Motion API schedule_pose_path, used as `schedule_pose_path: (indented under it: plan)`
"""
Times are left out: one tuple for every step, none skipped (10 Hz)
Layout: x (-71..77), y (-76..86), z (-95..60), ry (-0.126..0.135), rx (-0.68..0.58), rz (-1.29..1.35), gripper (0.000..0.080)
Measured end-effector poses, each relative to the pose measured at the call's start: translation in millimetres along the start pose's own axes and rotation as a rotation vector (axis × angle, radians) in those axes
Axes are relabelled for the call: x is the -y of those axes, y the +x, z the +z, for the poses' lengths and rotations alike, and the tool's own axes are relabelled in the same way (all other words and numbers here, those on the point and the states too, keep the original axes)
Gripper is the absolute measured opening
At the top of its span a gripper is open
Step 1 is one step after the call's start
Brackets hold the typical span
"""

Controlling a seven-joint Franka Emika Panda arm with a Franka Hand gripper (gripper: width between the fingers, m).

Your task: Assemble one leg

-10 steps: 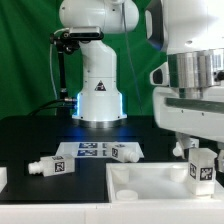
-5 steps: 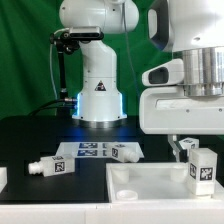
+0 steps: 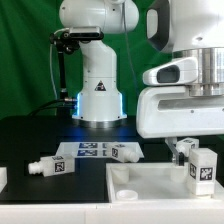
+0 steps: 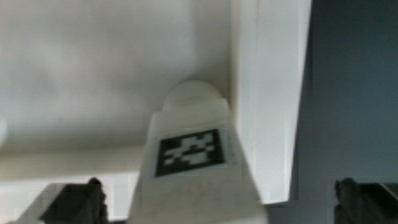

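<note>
The leg (image 3: 201, 169) stands upright at the panel's (image 3: 150, 181) corner on the exterior view's right, apparently seated, gripper (image 4: 210, 200) spread apart around it, tightening perhaps left

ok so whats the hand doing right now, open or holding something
hand: open, fingers either side of the short chunky white plastic tagged leg, not gripping it
</note>
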State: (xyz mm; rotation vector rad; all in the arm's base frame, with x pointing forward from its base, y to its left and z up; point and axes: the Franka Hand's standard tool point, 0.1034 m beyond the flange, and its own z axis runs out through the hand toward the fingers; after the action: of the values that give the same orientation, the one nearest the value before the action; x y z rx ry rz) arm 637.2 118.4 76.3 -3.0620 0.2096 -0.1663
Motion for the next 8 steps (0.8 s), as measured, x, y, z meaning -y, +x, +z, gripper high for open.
schedule_pose_path:
  plan:
    - [0.0,0.0,0.0,0.000,0.000,0.007,0.0635]
    - [0.1,-0.1,0.0,0.001,0.000,0.035,0.0462]
    - [0.9,-0.3,0.1,0.005,0.002,0.116,0.0462]
    - [-3.1,-0.6,1.0,0.000,0.004,0.173,0.0298]
    - [-3.4,-0.6,1.0,0.000,0.004,0.231,0.0296]
    - [-4.0,-0.4,0.8,-0.001,0.004,0.377,0.0294]
    - [-4.3,-0.9,0.7,-0.004,0.007,0.503,0.0294]
    - [-3.1,-2.9,0.6,-0.006,0.023,0.696,0.0292]
